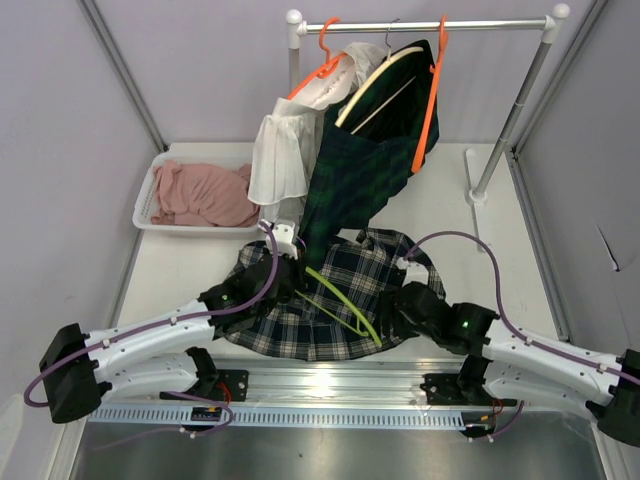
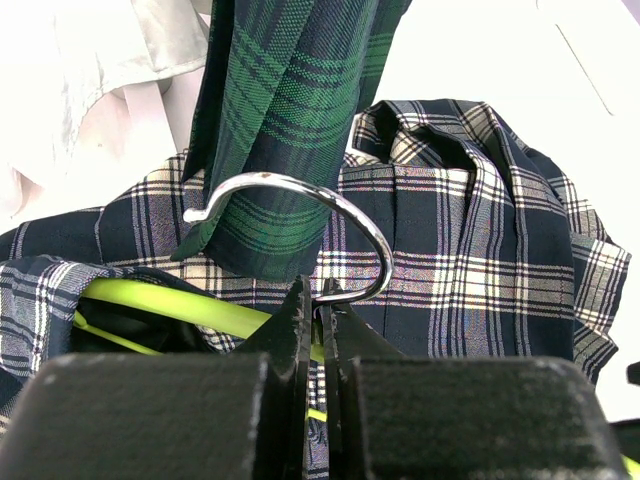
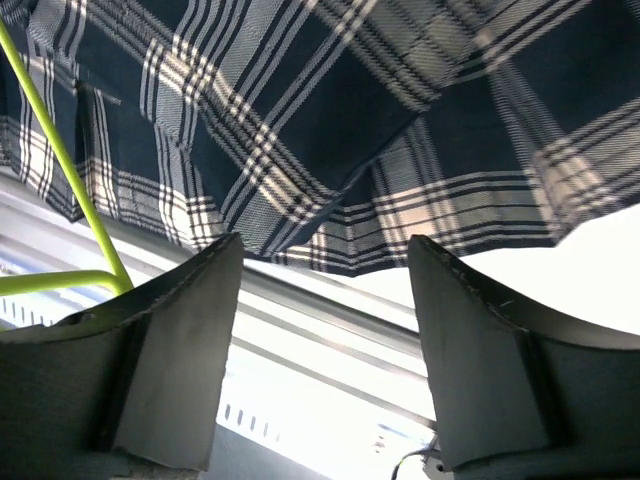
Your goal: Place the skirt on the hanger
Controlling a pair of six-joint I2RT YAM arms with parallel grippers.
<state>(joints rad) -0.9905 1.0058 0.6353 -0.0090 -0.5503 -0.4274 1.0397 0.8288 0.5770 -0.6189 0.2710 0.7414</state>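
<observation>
White tabletop (image 1: pixel 450 200) between grey walls carries a clothes rail (image 1: pixel 420 25) at the back, hung with a green tartan garment (image 1: pixel 360 170) and a white blouse (image 1: pixel 280 150), and a basket (image 1: pixel 150 190) of pink cloth (image 1: pixel 205 195) at the left. The navy-and-white plaid skirt (image 1: pixel 330 300) lies rumpled near the front edge between both arms, with the lime-green hanger (image 1: pixel 345 305) across it, partly tucked under the fabric. The left gripper (image 2: pixel 318 310) is pinched tight on the hanger's neck just below its metal hook (image 2: pixel 330 205), while the right gripper (image 3: pixel 325 245) hovers with its claw spread wide at the skirt's near hem.
</observation>
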